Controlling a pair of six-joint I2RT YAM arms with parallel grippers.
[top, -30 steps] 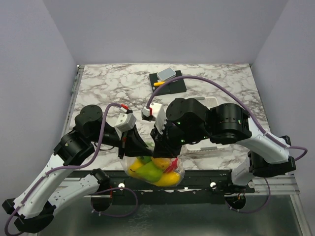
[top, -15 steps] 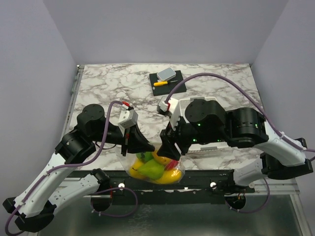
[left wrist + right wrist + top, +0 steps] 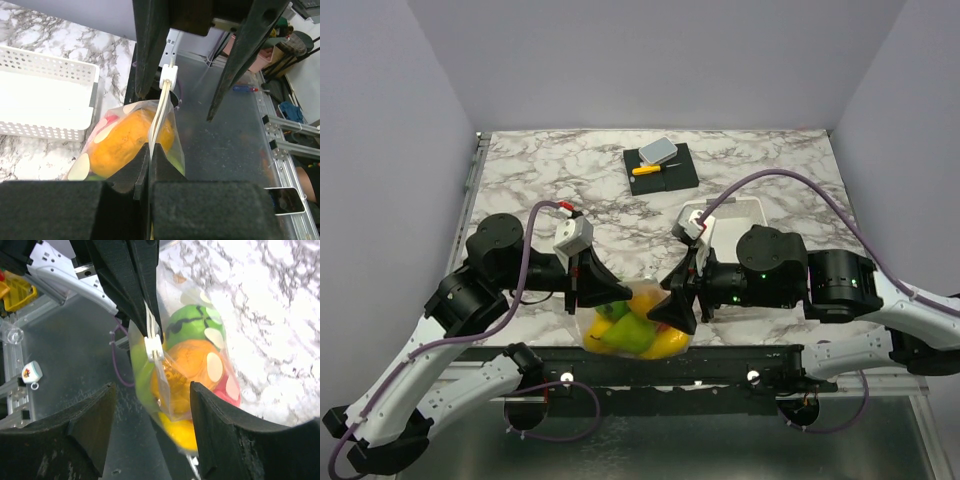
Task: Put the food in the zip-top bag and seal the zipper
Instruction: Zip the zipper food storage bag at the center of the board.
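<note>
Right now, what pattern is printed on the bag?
White polka dots on the clear bag, best in right wrist view.

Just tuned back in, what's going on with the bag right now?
The left gripper is shut on the zipper of the dotted zip-top bag, holding it up at the near edge of the table with the toy fruit inside. The right gripper stands open, its fingers either side of the bag's top near the white slider, gripping nothing. Whether the zipper is sealed along its full length is not clear.
</note>
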